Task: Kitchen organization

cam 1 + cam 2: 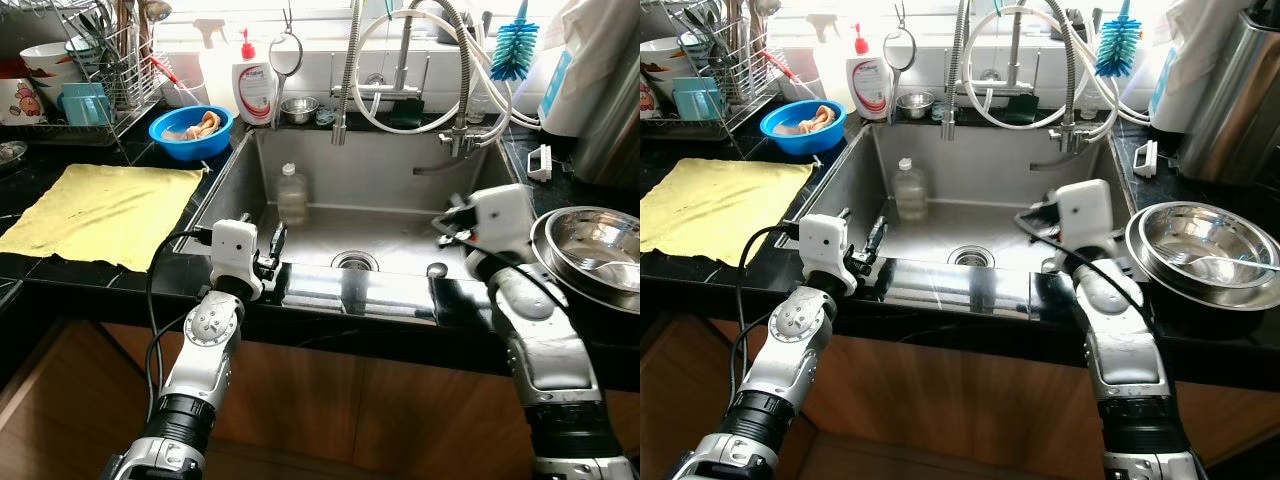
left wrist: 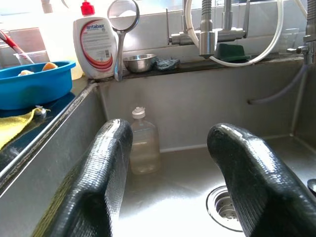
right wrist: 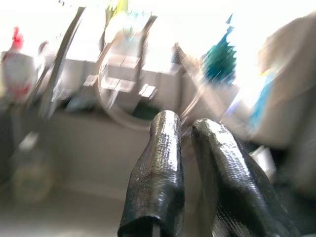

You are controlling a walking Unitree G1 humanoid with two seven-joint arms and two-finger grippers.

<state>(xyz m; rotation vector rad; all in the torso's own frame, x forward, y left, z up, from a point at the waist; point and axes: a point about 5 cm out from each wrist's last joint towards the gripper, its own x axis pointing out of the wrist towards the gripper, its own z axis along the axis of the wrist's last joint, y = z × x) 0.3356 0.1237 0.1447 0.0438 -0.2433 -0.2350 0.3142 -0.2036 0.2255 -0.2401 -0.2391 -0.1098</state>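
A steel sink [image 1: 380, 180] lies before me. A clear plastic bottle [image 1: 291, 193] stands upright at the sink's back left; the left wrist view shows the bottle [image 2: 143, 145] beyond my fingers. My left gripper [image 1: 270, 250] hovers over the sink's front rim, open with nothing between its fingers [image 2: 98, 173]. My right gripper [image 1: 445, 225] is raised over the sink's right front, shut and empty; its fingers [image 3: 160, 158] lie close together in a blurred wrist view. Stacked steel bowls [image 1: 590, 250] sit on the right counter beside my right arm.
A yellow cloth [image 1: 100, 210] is spread on the left counter. Behind it stand a blue bowl [image 1: 190, 130], a dish rack [image 1: 80, 80] and a dish soap bottle [image 1: 254, 92]. A faucet with hoses [image 1: 460, 60] and a blue brush [image 1: 515, 50] hang above the sink.
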